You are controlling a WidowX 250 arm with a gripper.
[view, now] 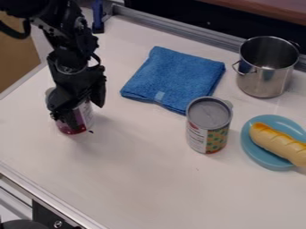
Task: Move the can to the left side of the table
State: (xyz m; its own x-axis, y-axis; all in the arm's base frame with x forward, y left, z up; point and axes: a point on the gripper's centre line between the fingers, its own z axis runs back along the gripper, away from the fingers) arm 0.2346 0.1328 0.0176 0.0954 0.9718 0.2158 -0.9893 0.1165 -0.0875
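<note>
At the left of the table my gripper hangs down around a can with a purple-red lower band. Its fingers close on the can from opposite sides, one across the near face and one at the right. The can is upright and low at the table surface; whether its base touches cannot be told. Much of its top and middle is hidden behind the gripper. A second can, with a grey top and a patterned label, stands upright right of the middle.
A folded blue cloth lies between the gripper and a steel pot at the upper right. A blue plate with a bread-like roll sits at the right. A metal rail borders the far side.
</note>
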